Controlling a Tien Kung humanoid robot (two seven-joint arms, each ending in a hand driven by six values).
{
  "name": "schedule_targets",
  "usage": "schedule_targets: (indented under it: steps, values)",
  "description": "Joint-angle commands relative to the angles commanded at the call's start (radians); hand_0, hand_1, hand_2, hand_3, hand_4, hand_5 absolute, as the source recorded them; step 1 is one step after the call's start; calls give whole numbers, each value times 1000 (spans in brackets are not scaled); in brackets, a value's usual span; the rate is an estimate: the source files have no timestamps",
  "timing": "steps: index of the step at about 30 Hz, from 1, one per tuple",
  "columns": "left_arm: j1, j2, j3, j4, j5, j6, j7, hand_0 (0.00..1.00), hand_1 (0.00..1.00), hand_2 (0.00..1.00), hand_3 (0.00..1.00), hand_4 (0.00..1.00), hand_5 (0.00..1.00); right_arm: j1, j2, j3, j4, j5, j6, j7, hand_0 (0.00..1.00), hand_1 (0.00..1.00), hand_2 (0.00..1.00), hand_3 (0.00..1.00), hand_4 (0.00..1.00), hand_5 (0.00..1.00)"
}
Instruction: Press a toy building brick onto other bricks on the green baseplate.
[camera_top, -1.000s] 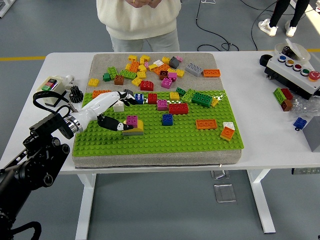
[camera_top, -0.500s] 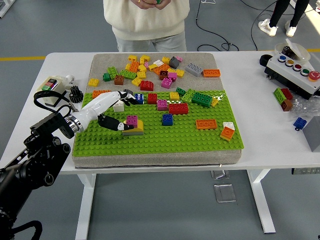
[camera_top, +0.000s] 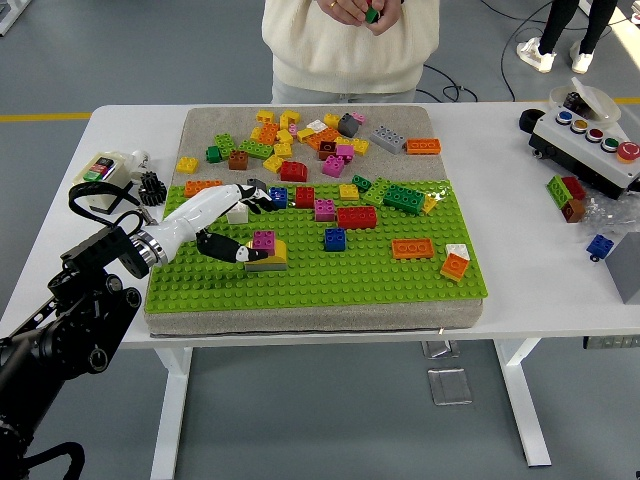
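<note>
So the left hand (camera_top: 235, 222) is reaching in over the green baseplate (camera_top: 300, 275), fingers spread. Its thumb tip sits against the side of a small stack: a magenta brick (camera_top: 264, 240) on a yellow and grey brick (camera_top: 268, 258). Loose bricks are scattered across the mat on the counter (camera_top: 520, 230). At the far side, a person's hands (camera_top: 365, 10) hold a small green piece.

Left arm (camera_top: 70, 320), lower left of frame: black jointed segments with exposed black cable loops near the wrist. Silver ring at the wrist. Hand (camera_top: 215, 225): white shell, black fingertips. Person (camera_top: 350, 45), top centre of frame: cream knitted sweater, light trousers.
</note>
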Motion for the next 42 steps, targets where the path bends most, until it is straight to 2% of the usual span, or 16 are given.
schedule_targets:
  steps: [8, 15, 16, 21, 22, 27, 28, 33, 34, 42]
  values:
    - [9, 5, 1, -26, -27, -18, -1, 736, 653, 695, 664, 943, 119, 2, 1, -2, 0, 0, -3, 4, 737, 656, 707, 595, 918, 499]
    - [37, 23, -9, -107, -76, -51, 12, 737, 656, 697, 664, 948, 120, -3, 3, -3, 0, -1, -1, 3, 737, 656, 707, 596, 918, 500]
    - [39, 25, -10, -114, -78, -53, 13, 857, 748, 758, 707, 998, 297, -3, 3, -3, 0, -1, -1, 2, 737, 657, 707, 594, 918, 501]
    - [70, 46, -17, -182, -101, -85, 25, 857, 748, 758, 707, 998, 297, -4, 3, -3, 0, -3, -1, 3, 737, 657, 707, 594, 918, 501]
    - [83, 56, -17, -202, -100, -98, 30, 998, 865, 833, 742, 998, 431, -4, 3, -3, 0, -4, -1, 3, 737, 657, 707, 596, 919, 501]
    - [122, 87, -19, -250, -62, -133, 43, 998, 865, 833, 742, 998, 431, -5, 3, -1, 0, -4, 2, 3, 737, 657, 707, 596, 919, 501]
    - [126, 90, -20, -251, -59, -136, 44, 998, 960, 916, 717, 998, 757, -5, 3, 0, 0, -4, 3, 3, 737, 657, 707, 595, 919, 502]
    - [140, 96, -18, -246, -32, -129, 41, 998, 960, 916, 717, 998, 757, -4, 2, 3, 0, -3, 4, 0, 737, 657, 707, 595, 919, 502]
    - [141, 95, -19, -243, -27, -128, 41, 998, 969, 914, 691, 998, 812, -4, 2, 3, 0, -3, 4, 0, 737, 657, 707, 596, 919, 503]
    - [154, 100, -12, -256, -25, -130, 43, 998, 970, 918, 680, 998, 832, -5, 0, 8, 0, -4, 5, -6, 737, 657, 707, 596, 919, 503]
